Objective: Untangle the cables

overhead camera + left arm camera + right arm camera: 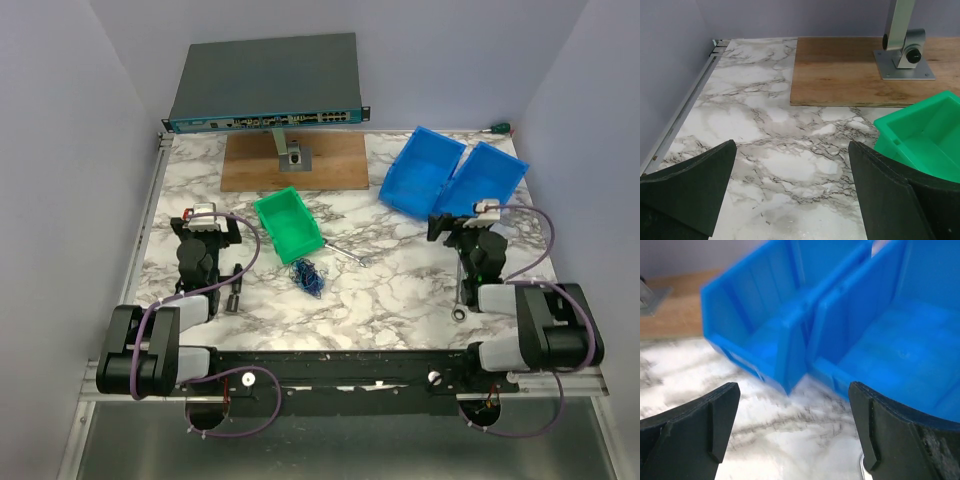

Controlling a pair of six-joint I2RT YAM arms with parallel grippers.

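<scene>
cables (309, 275) lie in one small tangle of blue and dark loops on the marble-patterned bench (400, 290). they sit near its middle, just beside the near corner of the green bin (288, 225). from above, i cannot tell whether the strands touch that bin. a slim silver tool (345, 252) lies flat just beyond the tangle, slanting away from the bin to the right.

left gripper (207, 225) sits over the bench to the left of the green bin, well apart from the cables. its jaws are spread wide with nothing between them. in the left wrist view the left gripper (791, 165) frames bare marble, with the green bin (925, 135) off to the right. beyond lies a wooden board (840, 70) carrying the bolted foot of a metal post (902, 55).

right gripper (468, 228) is on the other side, just in front of two blue bins (450, 175) that stand side by side and touch. it is released too, its jaws wide and holding nothing. the right wrist view shows the right gripper (794, 405) facing the open fronts of the blue bins (840, 340), slightly blurred.

at the back, the wooden board (295, 160) lies flat on the bench. a network switch (265, 85) sits above it on the post.
</scene>
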